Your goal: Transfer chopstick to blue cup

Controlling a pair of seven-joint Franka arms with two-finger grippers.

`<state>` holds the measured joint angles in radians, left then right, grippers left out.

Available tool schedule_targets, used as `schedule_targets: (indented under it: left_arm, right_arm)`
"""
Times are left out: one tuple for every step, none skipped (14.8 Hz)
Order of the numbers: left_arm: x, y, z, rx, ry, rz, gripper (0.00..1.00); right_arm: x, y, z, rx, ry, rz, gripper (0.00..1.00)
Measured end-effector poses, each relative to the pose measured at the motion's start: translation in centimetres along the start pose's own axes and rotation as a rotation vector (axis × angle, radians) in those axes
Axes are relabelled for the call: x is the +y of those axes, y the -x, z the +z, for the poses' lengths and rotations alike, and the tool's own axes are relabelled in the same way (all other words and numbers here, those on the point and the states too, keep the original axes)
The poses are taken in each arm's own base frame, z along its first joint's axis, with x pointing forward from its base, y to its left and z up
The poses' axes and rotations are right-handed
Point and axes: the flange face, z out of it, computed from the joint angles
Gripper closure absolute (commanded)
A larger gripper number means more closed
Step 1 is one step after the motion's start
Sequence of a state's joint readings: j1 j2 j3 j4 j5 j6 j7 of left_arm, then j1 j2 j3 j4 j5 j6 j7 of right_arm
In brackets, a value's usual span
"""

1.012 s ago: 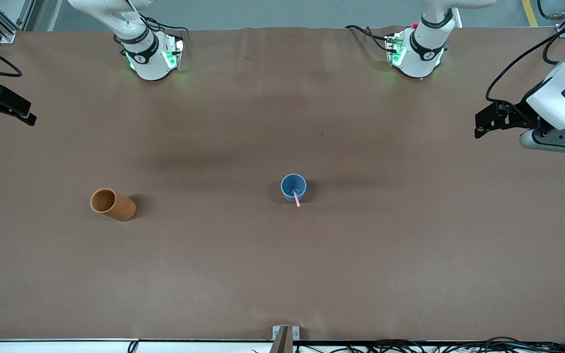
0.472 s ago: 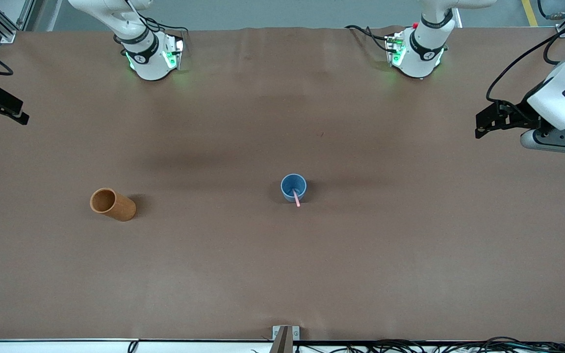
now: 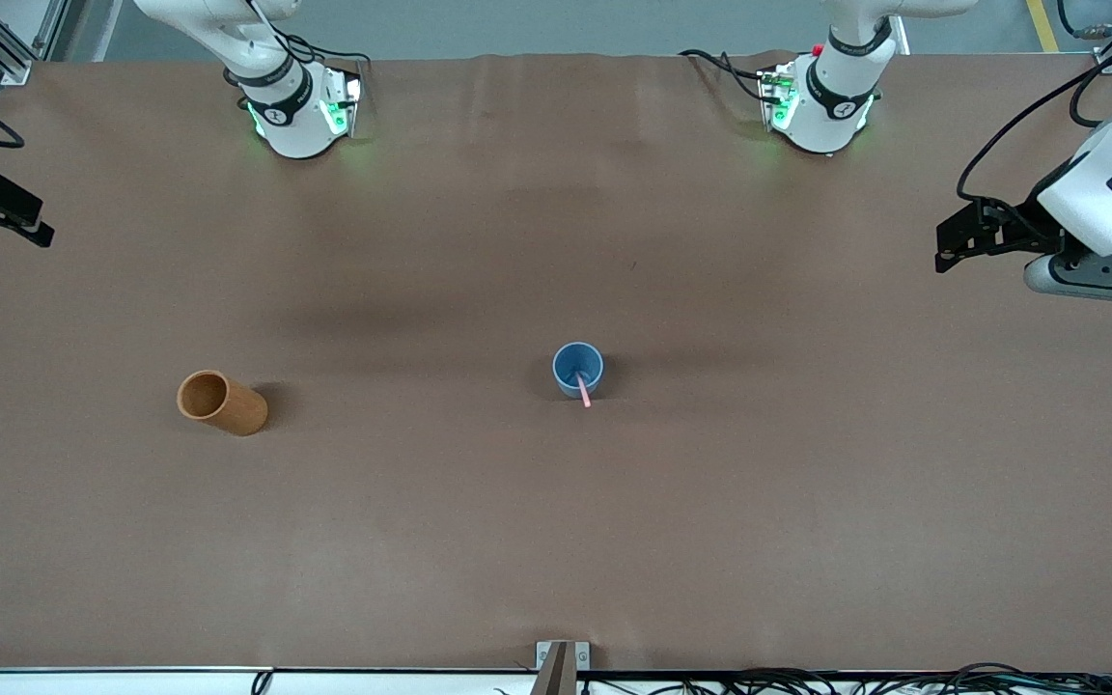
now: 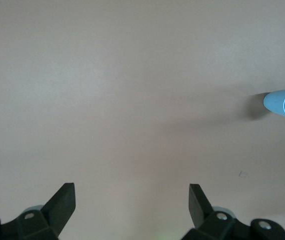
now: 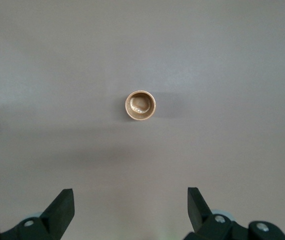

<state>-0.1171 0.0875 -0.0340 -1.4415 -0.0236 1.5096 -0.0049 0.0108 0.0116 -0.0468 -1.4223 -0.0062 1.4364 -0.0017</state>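
Now we see the chopstick standing tilted inside the blue cup, its upper end leaning over the rim toward the front camera. That cup sits upright near the middle of the brown tabletop. An orange-brown cup stands well apart from it, toward the right arm's end. Our left gripper hangs over the left arm's end of the tabletop, jaws spread wide and holding nothing. Our right gripper hangs at the right arm's edge, jaws likewise wide apart and empty.
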Motion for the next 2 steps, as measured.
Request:
schedule_targets:
  left_arm:
    - [0.00, 0.00, 0.00, 0.000, 0.000, 0.000, 0.00]
    - [0.00, 0.00, 0.00, 0.000, 0.000, 0.000, 0.00]
  right_arm:
    - [-0.01, 0.00, 0.00, 0.000, 0.000, -0.014, 0.00]
    - [-0.01, 0.00, 0.00, 0.000, 0.000, -0.022, 0.00]
